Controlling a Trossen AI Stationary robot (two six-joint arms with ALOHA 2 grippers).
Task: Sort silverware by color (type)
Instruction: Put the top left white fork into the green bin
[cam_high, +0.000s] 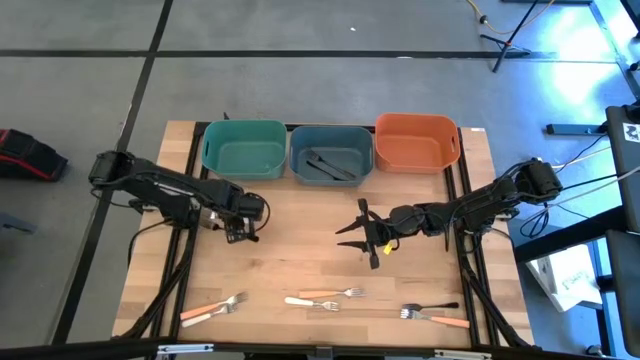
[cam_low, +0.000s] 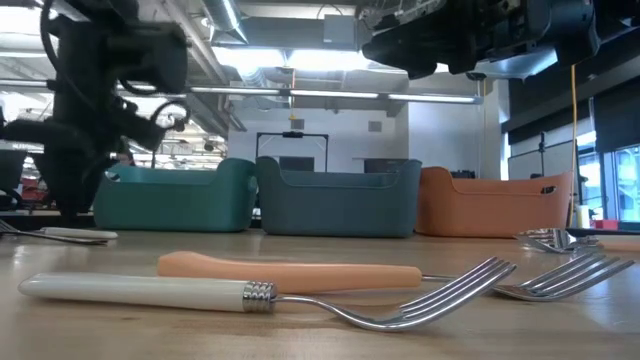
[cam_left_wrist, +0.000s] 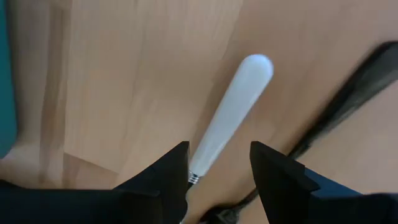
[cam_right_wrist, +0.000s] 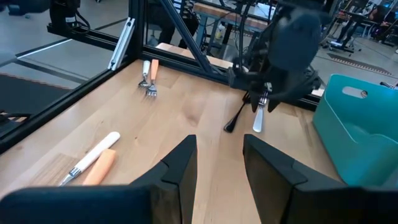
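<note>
My left gripper (cam_high: 242, 231) hangs over the table just near of the teal bin (cam_high: 212, 150), open above a white-handled fork (cam_left_wrist: 233, 112). The left wrist view shows that fork (cam_right_wrist: 258, 117) below it. A dark slim handle (cam_right_wrist: 236, 117) slants beside the fork; it is not held. My right gripper (cam_high: 363, 235) is open near the table's middle and touches nothing. Several forks with white, orange and black handles lie along the near edge (cam_high: 325, 297), (cam_high: 212, 308), (cam_high: 435, 315). Black forks (cam_high: 330, 165) lie in the blue-grey bin. My left gripper is open over the white-handled fork at its metal neck (cam_left_wrist: 194, 179), just past the ferrule. The fingers themselves hide the tines. They come from above. The handle's rounded end (cam_left_wrist: 257, 65) sticks out past the fingertips, on the table.
Three bins stand in a row at the far edge: teal, blue-grey (cam_high: 297, 155) and orange (cam_high: 417, 142). A white-handled fork (cam_low: 140, 290) and an orange-handled one (cam_low: 290, 272) lie close in the low view. Bare wood lies between the two grippers.
</note>
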